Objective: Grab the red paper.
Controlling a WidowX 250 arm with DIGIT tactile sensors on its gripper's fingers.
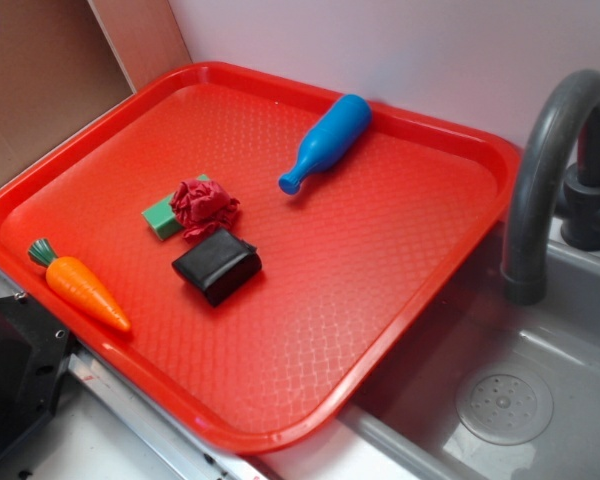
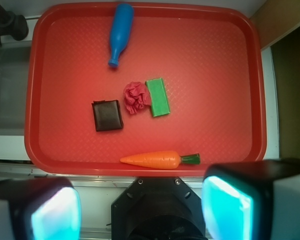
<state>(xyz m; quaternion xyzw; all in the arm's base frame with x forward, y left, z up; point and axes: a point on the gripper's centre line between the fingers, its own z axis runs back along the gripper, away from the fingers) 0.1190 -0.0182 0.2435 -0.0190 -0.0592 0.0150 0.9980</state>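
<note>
The red paper (image 1: 204,205) (image 2: 135,97) is a small crumpled dark-red wad near the middle of the red tray (image 1: 410,300) (image 2: 220,60). It touches a flat green block (image 1: 165,216) (image 2: 157,97) and lies close to a black block (image 1: 217,265) (image 2: 107,115). My gripper (image 2: 142,210) hangs high above the tray's near edge, far from the paper. Its cyan pads (image 2: 227,207) stand wide apart with nothing between them, so it is open. In the exterior view the gripper is out of frame.
A blue bottle-shaped toy (image 1: 326,142) (image 2: 120,32) lies at the tray's far side. An orange carrot (image 1: 80,285) (image 2: 157,159) rests by the near rim. A grey faucet (image 1: 550,170) and sink (image 1: 510,400) flank the tray; a black robot base (image 2: 157,207) sits below.
</note>
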